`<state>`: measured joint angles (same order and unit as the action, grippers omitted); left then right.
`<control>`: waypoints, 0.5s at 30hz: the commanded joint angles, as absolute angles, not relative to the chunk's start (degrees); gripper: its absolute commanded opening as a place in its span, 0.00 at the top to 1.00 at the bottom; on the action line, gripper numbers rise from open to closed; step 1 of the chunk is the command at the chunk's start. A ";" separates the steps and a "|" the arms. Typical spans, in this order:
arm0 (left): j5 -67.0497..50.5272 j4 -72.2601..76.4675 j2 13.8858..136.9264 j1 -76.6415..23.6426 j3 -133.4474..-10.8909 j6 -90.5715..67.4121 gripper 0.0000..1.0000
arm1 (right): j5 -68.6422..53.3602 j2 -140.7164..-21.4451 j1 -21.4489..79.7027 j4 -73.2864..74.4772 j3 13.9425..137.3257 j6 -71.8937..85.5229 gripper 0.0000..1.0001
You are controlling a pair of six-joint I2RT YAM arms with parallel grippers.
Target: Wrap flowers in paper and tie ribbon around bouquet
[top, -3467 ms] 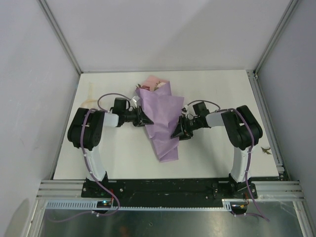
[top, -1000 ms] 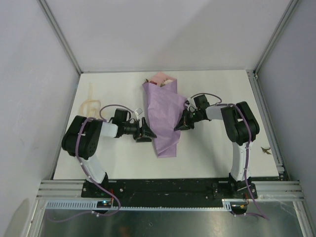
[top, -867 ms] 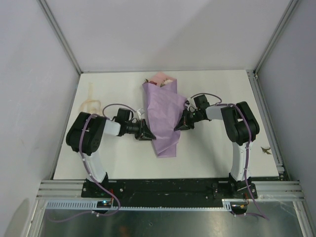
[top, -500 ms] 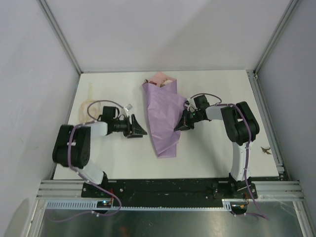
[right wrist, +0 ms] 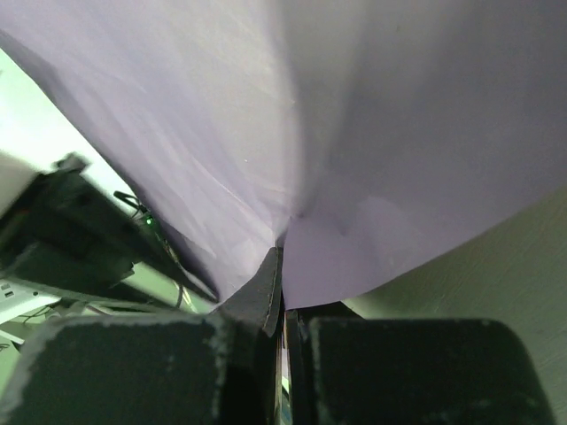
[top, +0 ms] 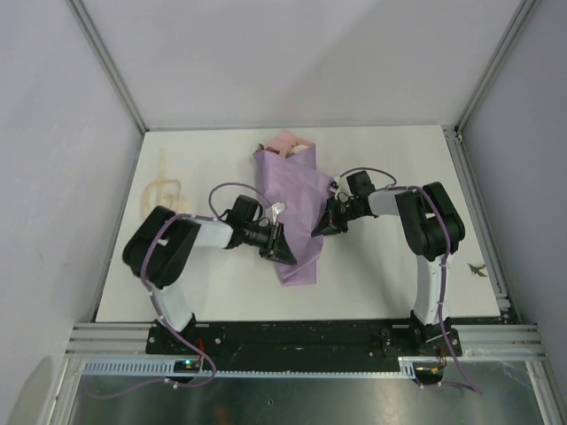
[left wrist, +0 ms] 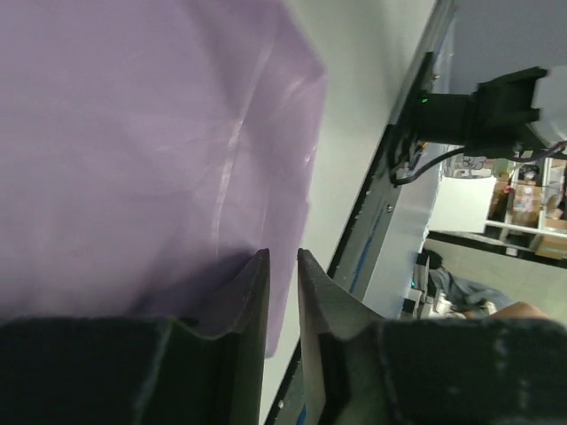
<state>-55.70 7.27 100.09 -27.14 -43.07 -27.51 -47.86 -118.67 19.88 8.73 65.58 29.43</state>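
The bouquet lies in the middle of the table as a lilac-purple paper cone, narrow end toward me. Flowers and a pink flap peek out at its far end. My right gripper is shut on the paper's right edge; in the right wrist view the gripper pinches a lilac fold. My left gripper sits at the cone's lower left edge. In the left wrist view its jaws stand a narrow gap apart, with the paper showing through and behind. The cream ribbon lies looped at far left.
Grey walls and metal rails fence the white table on three sides. A small dark scrap lies near the right edge. Both arm bases stand on the black bar at the near edge.
My left gripper swung out left away from the paper, then came back to the cone's lower left edge with its jaws about as narrow as before. The right gripper closed on the paper; the bouquet barely shifted.
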 commanded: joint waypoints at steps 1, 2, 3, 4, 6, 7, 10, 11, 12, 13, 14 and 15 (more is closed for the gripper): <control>-55.20 11.69 106.94 -27.70 -42.14 -29.32 0.78 | -46.80 -118.90 19.43 11.05 65.32 26.89 1.00; -55.33 11.74 108.80 -27.69 -42.08 -28.64 0.80 | -47.17 -118.56 19.25 11.15 65.44 26.76 1.00; -55.48 11.80 110.25 -27.65 -42.18 -28.12 0.82 | -47.98 -118.21 19.12 11.42 65.59 26.48 0.99; -55.51 11.79 111.86 -27.53 -42.31 -27.73 0.83 | -48.82 -117.60 18.87 11.73 65.75 26.25 0.97; -55.34 11.78 113.97 -27.38 -42.64 -27.52 0.85 | -50.52 -115.73 17.95 12.71 65.99 26.03 0.85; -55.18 11.78 114.55 -27.31 -42.68 -27.47 0.85 | -51.41 -114.69 17.37 13.43 66.08 25.76 0.78; -54.58 11.78 115.10 -27.25 -42.73 -27.59 0.86 | -52.93 -109.18 14.59 16.62 66.74 23.83 0.59; -54.32 11.78 115.20 -27.25 -42.77 -27.68 0.86 | -53.23 -106.67 13.80 18.07 66.86 22.73 0.53; -54.05 11.78 115.26 -27.25 -42.83 -27.73 0.86 | -53.55 -104.88 13.05 19.58 66.91 21.82 0.50; -53.79 11.78 115.37 -27.25 -42.90 -27.79 0.86 | -54.29 -102.85 12.55 20.60 66.94 21.28 0.47; -53.70 11.78 115.47 -27.25 -43.07 -27.87 0.85 | -55.18 -101.26 12.29 21.29 66.78 21.14 0.46; -53.57 11.78 115.61 -27.25 -43.16 -28.00 0.85 | -55.80 -99.58 12.52 21.37 66.48 21.34 0.45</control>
